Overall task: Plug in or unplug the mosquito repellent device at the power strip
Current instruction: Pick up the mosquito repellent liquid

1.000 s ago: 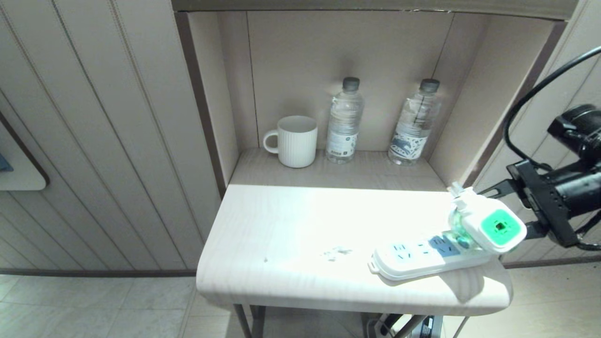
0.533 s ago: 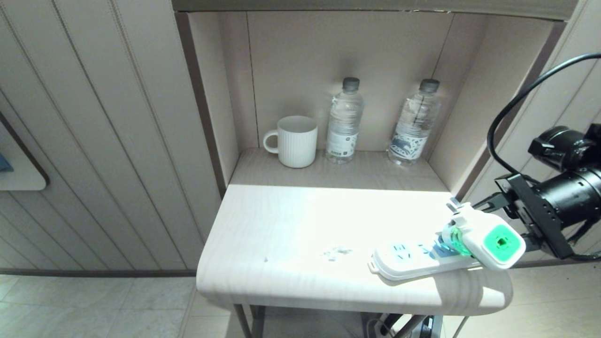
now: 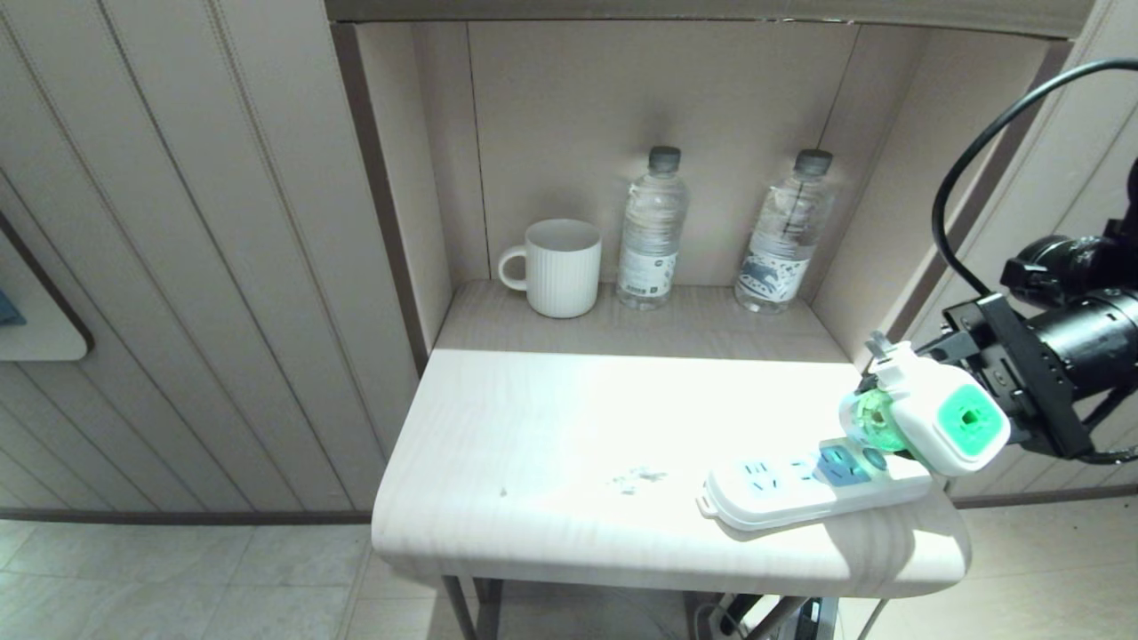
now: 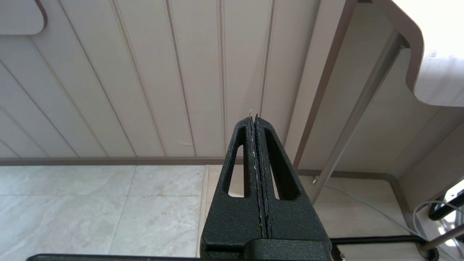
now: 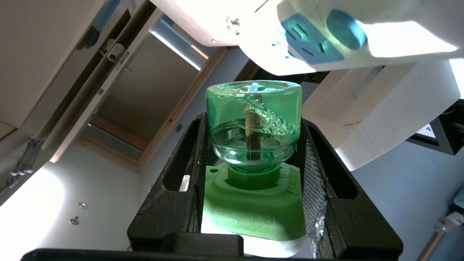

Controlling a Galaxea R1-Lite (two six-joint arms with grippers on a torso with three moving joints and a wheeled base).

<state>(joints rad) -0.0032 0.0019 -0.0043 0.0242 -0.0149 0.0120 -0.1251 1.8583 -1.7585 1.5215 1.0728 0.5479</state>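
My right gripper (image 5: 253, 122) is shut on the mosquito repellent device (image 3: 944, 423), its fingers (image 5: 326, 170) pressing the sides of the white and green head. The green liquid bottle (image 5: 253, 116) sticks out past the fingertips. The device hangs tilted just above the right end of the power strip (image 3: 800, 489), and its metal prongs (image 3: 878, 342) point up and away from the sockets. The white strip lies flat near the table's front right corner. My left gripper (image 4: 255, 117) is shut and empty, parked low beside the table leg (image 4: 357, 112).
A white mug (image 3: 560, 267) and two clear water bottles (image 3: 652, 231) (image 3: 787, 236) stand in the alcove at the back of the table (image 3: 551, 444). The alcove's side wall (image 3: 898, 222) rises close behind the device. Cables (image 3: 800, 618) hang under the table.
The right gripper dipped the device onto the strip's right end, then raised it a little and turned it, so the prongs stand higher. The strip, mug and bottles have not moved.
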